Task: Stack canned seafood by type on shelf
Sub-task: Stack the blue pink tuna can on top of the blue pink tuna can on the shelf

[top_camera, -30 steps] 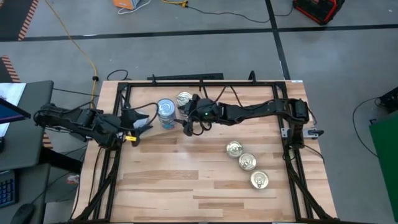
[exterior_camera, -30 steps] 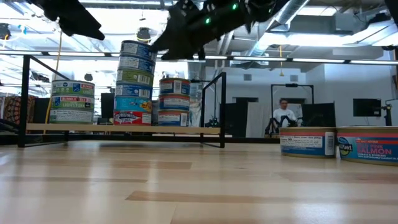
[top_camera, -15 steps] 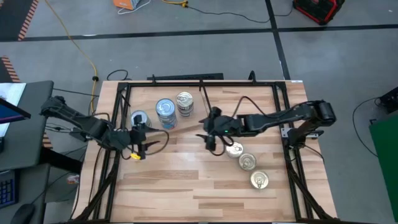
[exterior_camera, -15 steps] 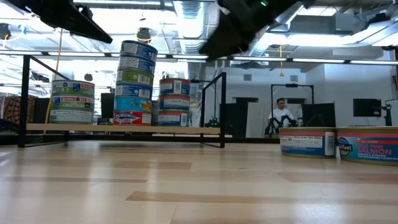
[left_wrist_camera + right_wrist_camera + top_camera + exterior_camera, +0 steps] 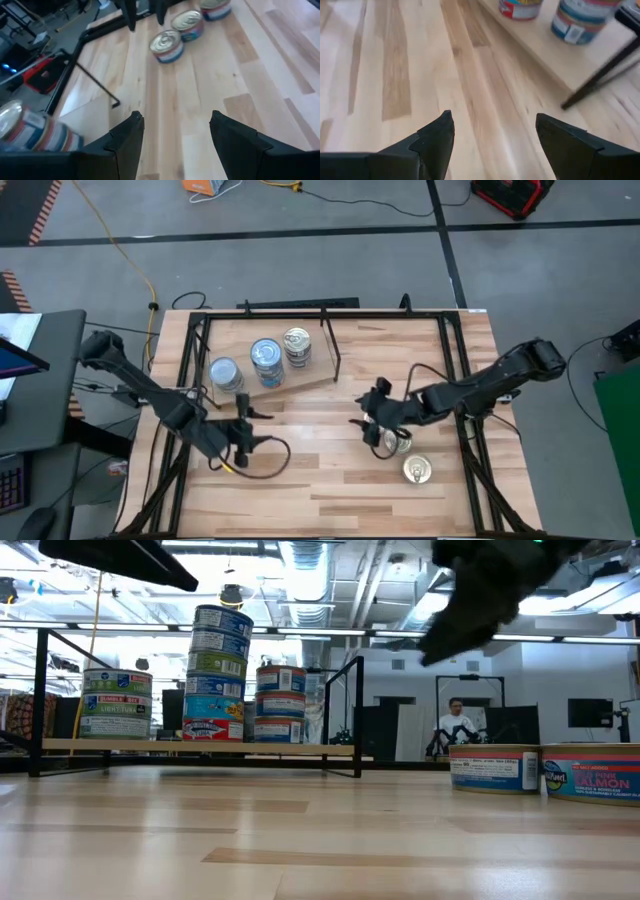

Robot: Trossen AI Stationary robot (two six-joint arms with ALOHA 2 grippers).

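Right hand (image 5: 374, 425), fingers spread and empty, hangs over the loose gold-lidded round tins (image 5: 417, 470) near the right edge of the butcher-block counter (image 5: 320, 480). Left hand (image 5: 243, 435), also open and empty, hovers near the left edge. The low view shows the tin stacks (image 5: 215, 675) are several tins tall on the light plywood shelf (image 5: 200, 747) by the far edge, and a person (image 5: 458, 730) in the room behind.

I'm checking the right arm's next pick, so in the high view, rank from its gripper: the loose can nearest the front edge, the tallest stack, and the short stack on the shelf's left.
1. Loose can: just beside the right gripper, toward the front.
2. Tallest stack: shelf middle.
3. Short stack: shelf's left end.
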